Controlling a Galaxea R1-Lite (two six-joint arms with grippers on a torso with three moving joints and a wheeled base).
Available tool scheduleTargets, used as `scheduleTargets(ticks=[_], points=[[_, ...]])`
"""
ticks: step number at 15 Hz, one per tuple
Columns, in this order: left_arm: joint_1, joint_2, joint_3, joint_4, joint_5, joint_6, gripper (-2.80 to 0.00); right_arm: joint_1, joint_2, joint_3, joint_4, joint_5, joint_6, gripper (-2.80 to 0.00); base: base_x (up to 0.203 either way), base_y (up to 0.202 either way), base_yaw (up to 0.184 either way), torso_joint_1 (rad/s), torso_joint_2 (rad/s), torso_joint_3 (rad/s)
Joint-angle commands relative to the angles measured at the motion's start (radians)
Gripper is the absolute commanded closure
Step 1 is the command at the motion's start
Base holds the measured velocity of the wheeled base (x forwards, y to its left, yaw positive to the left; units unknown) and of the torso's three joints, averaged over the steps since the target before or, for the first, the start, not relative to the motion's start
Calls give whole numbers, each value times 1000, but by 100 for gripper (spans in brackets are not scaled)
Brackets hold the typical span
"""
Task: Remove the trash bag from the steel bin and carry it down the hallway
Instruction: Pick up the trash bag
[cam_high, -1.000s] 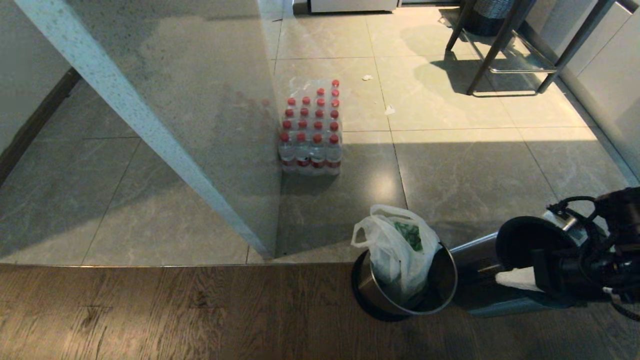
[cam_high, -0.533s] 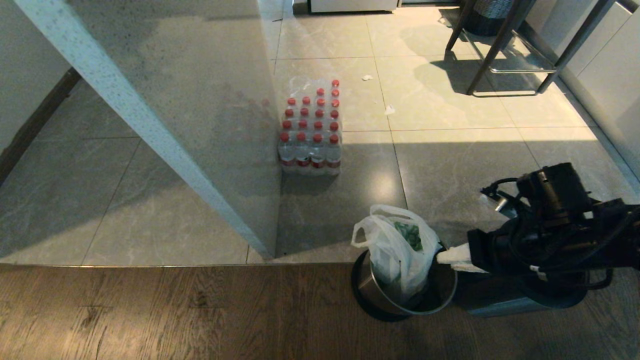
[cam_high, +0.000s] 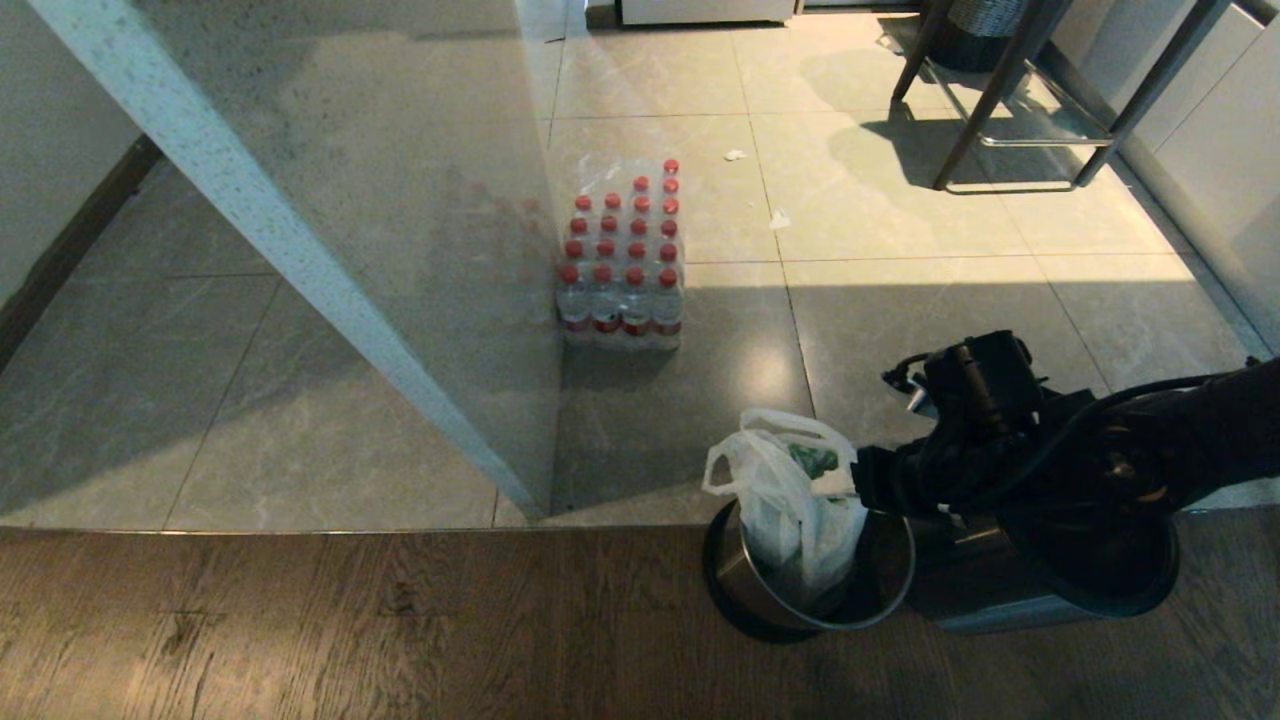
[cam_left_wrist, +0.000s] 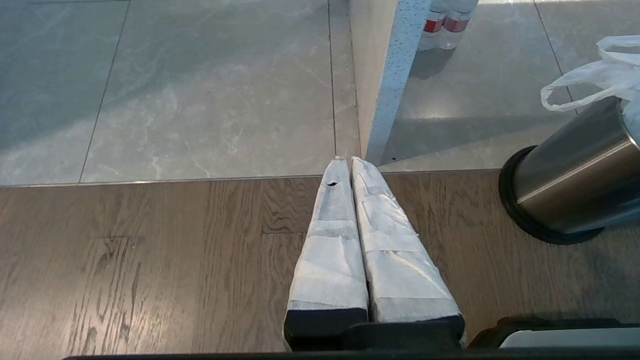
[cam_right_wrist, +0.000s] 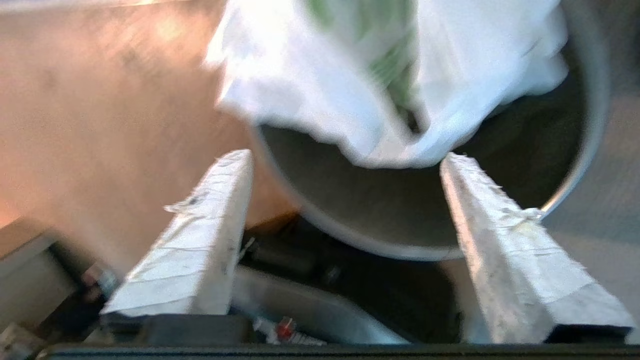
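Swung in from the right since a sec ago: right gripper (cam_right_wrist: 345, 155), fingers spread wide, nothing held, now at steel bin (cam_high: 880, 590) rim. Trash bag (cam_high: 790, 495) inside bin, handles up, just ahead of fingertips. Left gripper (cam_left_wrist: 347, 162) closed, parked farther off.

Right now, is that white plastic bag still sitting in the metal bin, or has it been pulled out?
In. The trash bag sits inside the steel bin, handles poking above the rim; the right gripper is open beside it.
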Motion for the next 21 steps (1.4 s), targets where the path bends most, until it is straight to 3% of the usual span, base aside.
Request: scheduleTargets(ticks=[1,5,9,21], points=[[0,1,0,0,0,0,0,0,34,-27,-5,-27,-17,-280,0,0,0,0,0,0],[0,1,0,0,0,0,0,0,17,-72,-4,-49,-36,-280,0,0,0,0,0,0],[0,1,0,0,0,0,0,1,31,-80,-5,-106,-118,-280,0,0,0,0,0,0],[0,1,0,0,0,0,0,119,148,-123,7,-105,-117,-280,0,0,0,0,0,0]])
